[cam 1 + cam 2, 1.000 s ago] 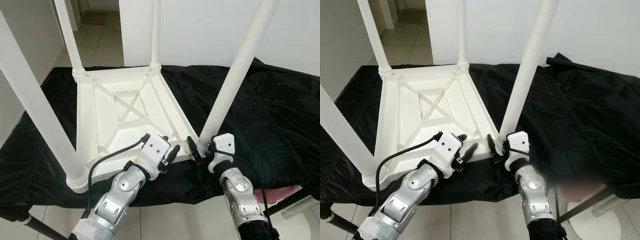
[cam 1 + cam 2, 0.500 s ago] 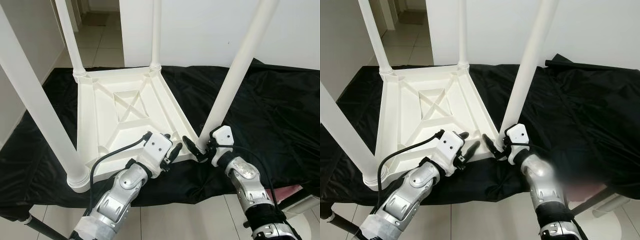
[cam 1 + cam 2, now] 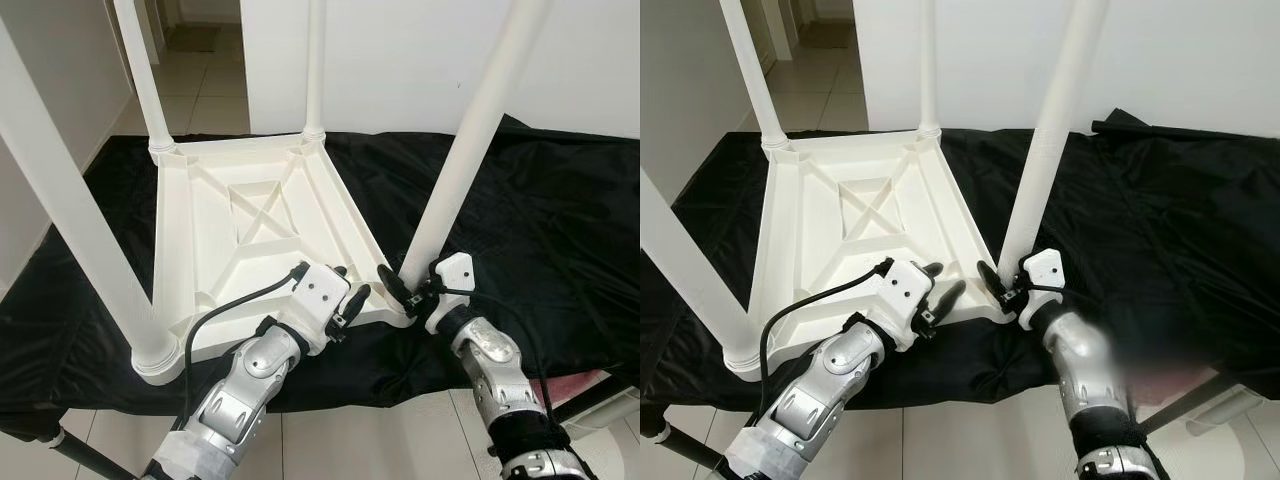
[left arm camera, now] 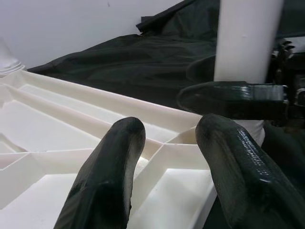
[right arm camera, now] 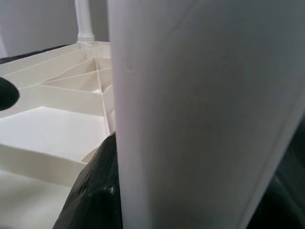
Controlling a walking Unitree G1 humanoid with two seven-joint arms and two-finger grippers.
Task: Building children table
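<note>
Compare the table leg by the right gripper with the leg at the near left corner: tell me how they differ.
The leg by the right gripper leans away to the right, while the near-left leg leans to the left. The right gripper sits at the base of the first; the second has no gripper at it, since the left gripper rests open over the tabletop's underside. Both are white, round and stand in corner sockets.

Open ribbed underside of the table (image 3: 245,235) (four upright legs (image 3: 455,170) around it)
</note>
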